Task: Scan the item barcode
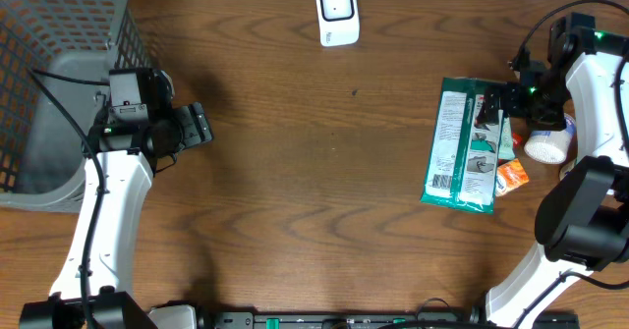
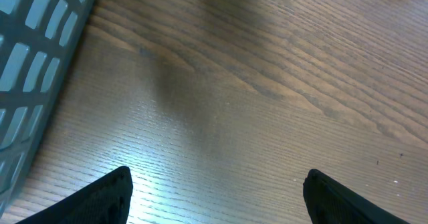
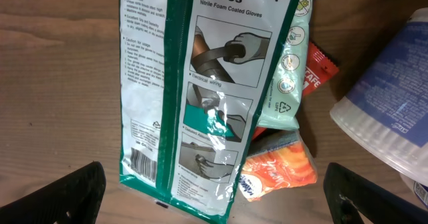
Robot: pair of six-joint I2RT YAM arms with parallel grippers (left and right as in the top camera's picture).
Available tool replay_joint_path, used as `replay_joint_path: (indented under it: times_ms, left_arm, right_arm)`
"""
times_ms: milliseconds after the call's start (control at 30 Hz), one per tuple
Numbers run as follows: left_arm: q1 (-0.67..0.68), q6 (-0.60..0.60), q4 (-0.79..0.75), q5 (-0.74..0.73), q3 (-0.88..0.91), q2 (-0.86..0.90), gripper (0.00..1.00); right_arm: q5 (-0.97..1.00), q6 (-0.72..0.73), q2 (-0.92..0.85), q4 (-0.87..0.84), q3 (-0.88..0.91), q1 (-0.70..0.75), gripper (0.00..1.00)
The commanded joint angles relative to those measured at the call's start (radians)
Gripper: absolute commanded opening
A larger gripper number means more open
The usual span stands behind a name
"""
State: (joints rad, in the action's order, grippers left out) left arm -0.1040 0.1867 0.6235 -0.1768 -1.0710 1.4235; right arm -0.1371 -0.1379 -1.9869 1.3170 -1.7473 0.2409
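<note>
A green and white pack of gloves (image 1: pixel 464 144) lies flat on the right of the table, its barcode (image 3: pixel 142 162) facing up near the lower left corner of the pack (image 3: pixel 200 83). My right gripper (image 1: pixel 488 108) hovers over the pack's right side. In the right wrist view it (image 3: pixel 217 200) stands open, with nothing between its fingers (image 3: pixel 83 190). A small white scanner (image 1: pixel 337 13) stands at the back centre. My left gripper (image 1: pixel 197 125) is open over bare wood beside the basket, and the left wrist view shows it (image 2: pixel 217 194) empty.
A grey mesh basket (image 1: pixel 54 83) fills the far left corner. An orange packet (image 1: pixel 511 177) and a red wrapper (image 3: pixel 319 67) lie against the pack's right edge, and a white tub lies apart, further right. A mint green pouch (image 3: pixel 287 83) sits under the pack.
</note>
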Motion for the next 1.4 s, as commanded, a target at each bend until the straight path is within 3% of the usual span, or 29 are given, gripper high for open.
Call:
replay_joint_path:
  times_ms: [0, 367, 767, 933, 1067, 1200, 1367]
  left_arm:
    - [-0.002, 0.005, 0.001, 0.006, 0.005, 0.001, 0.84]
    - [-0.002, 0.005, 0.001, 0.006, 0.005, 0.001, 0.84]
    - [-0.002, 0.005, 0.001, 0.006, 0.005, 0.001, 0.84]
    - [-0.002, 0.005, 0.001, 0.006, 0.005, 0.001, 0.84]
    - [-0.002, 0.005, 0.001, 0.006, 0.005, 0.001, 0.84]
    - [-0.002, 0.005, 0.001, 0.006, 0.005, 0.001, 0.84]
    - [-0.002, 0.005, 0.001, 0.006, 0.005, 0.001, 0.84]
  right_arm:
    - [0.005, 0.013, 0.013, 0.001, -0.008, 0.007, 0.99]
    - [0.008, 0.013, 0.075, 0.0, -0.006, 0.003, 0.99]
    - [0.012, 0.006, 0.745, 0.002, -0.006, -0.193, 0.99]
    - [0.039, -0.011, 0.957, 0.003, -0.006, -0.349, 0.99]
    - [0.044, -0.043, 1.105, -0.002, 0.017, -0.384, 0.99]
    - [0.061, -0.043, 1.329, -0.09, 0.185, -0.372, 0.99]
    - [0.084, -0.043, 1.616, -0.307, 0.517, -0.357, 0.99]
